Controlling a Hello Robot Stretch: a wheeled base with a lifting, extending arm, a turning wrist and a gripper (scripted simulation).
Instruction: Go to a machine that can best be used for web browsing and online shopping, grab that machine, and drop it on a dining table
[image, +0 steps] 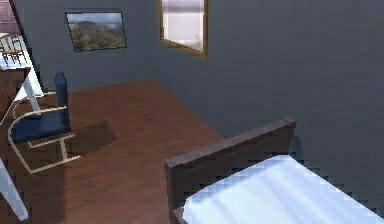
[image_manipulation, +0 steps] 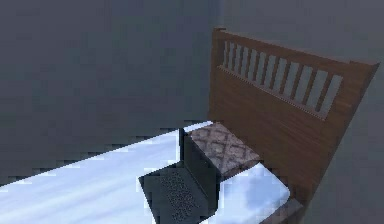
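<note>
A dark laptop lies opened on the pale blue bed cover in the arm side view. Its screen stands upright toward the headboard and its keyboard lies flat toward the picture's bottom. Just behind the screen rests a brown patterned pillow.
A dark wooden slatted headboard rises at the arm side view's right. The forward view has the bed's footboard and mattress at lower right, and a blue chair at left on bare wood floor. A framed landscape and a window hang on the grey wall.
</note>
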